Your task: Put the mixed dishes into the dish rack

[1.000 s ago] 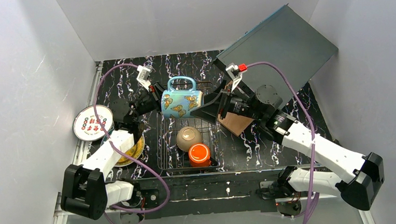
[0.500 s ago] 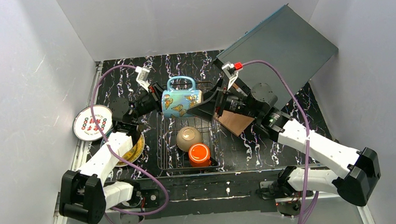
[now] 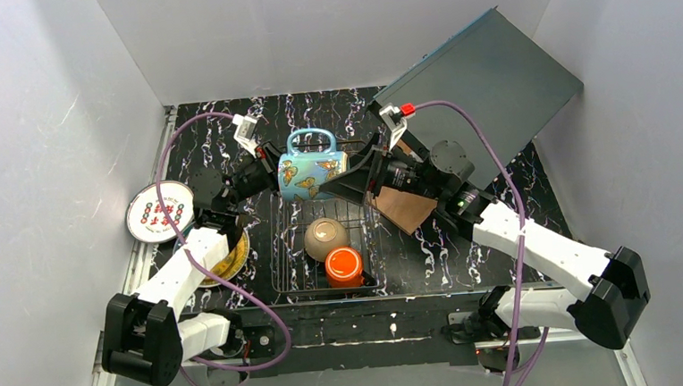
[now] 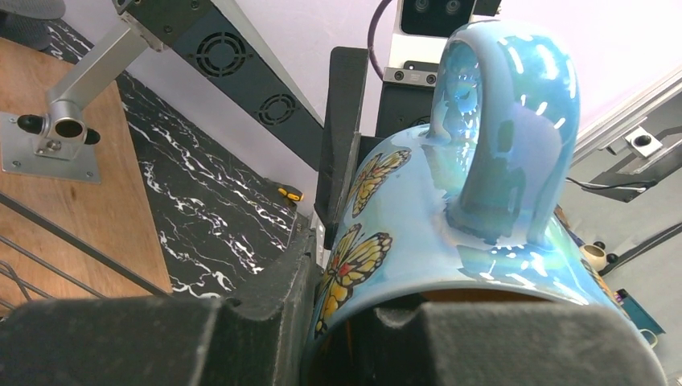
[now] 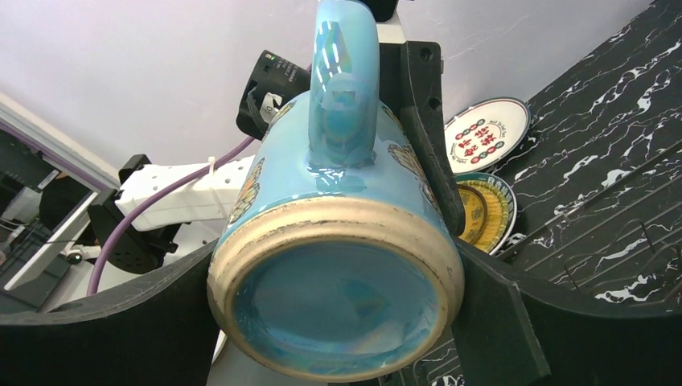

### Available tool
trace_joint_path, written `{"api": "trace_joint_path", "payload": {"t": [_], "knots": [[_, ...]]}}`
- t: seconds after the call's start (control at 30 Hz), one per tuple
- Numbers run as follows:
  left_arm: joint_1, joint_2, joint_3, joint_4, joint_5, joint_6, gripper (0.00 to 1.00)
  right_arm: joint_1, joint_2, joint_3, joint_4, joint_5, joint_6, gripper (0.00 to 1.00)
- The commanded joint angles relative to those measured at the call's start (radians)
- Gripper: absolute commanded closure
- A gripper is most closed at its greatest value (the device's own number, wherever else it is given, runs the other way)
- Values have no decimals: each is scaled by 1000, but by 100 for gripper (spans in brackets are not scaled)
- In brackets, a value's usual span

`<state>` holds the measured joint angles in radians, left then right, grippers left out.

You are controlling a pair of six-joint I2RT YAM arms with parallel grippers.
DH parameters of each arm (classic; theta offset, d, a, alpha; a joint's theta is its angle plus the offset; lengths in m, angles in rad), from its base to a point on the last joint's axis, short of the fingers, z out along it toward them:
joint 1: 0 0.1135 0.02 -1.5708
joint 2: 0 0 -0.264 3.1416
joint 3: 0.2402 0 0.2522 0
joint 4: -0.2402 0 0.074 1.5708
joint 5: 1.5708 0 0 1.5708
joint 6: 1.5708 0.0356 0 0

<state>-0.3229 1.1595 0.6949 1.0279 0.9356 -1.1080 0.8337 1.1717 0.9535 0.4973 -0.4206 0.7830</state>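
The blue patterned mug [image 3: 312, 175] [image 4: 450, 233] [image 5: 330, 297] hangs on its side above the far end of the dish rack [image 3: 275, 242], handle up. My left gripper [image 3: 270, 175] [image 4: 354, 322] is shut on its rim, one finger inside and one outside. My right gripper [image 3: 352, 179] [image 5: 334, 265] is closed on the mug, its fingers flanking the mug's base on both sides. In the rack lie the white-and-tan bowl [image 3: 326, 237] and the orange mug [image 3: 343, 264]. The white plate with coloured marks [image 3: 160, 211] [image 5: 486, 133] and the yellow ornate plate [image 3: 227, 261] [image 5: 484, 211] sit at the left.
A brown wooden board [image 3: 404, 209] [image 4: 48, 201] lies right of the rack, under my right wrist. The large grey slanted panel [image 3: 479, 82] leans at the back right. White walls close in the black marbled table on three sides.
My right arm has pushed leftward, keeping its jaws closed on the mug's base. The left gripper has kept its hold, and the mug has hardly moved.
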Motion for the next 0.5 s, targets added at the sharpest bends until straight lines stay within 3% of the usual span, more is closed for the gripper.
{"api": "trace_joint_path", "payload": {"t": [0.0, 0.1, 0.23, 0.33, 0.47], "knots": [[-79, 8, 35, -29, 92, 52, 100, 45, 26, 83, 110, -63, 76, 99], [-79, 10, 44, -63, 94, 62, 97, 27, 1, 56, 114, -39, 119, 99], [-79, 9, 53, -128, 82, 91, 68, -29, -35, 2, 143, -15, 196, 99], [-79, 11, 58, -175, 72, 108, 52, -58, -50, -13, 148, -32, 225, 99], [-77, 20, 62, -178, 77, 108, 44, -85, -79, -52, 159, -33, 250, 99]]}}
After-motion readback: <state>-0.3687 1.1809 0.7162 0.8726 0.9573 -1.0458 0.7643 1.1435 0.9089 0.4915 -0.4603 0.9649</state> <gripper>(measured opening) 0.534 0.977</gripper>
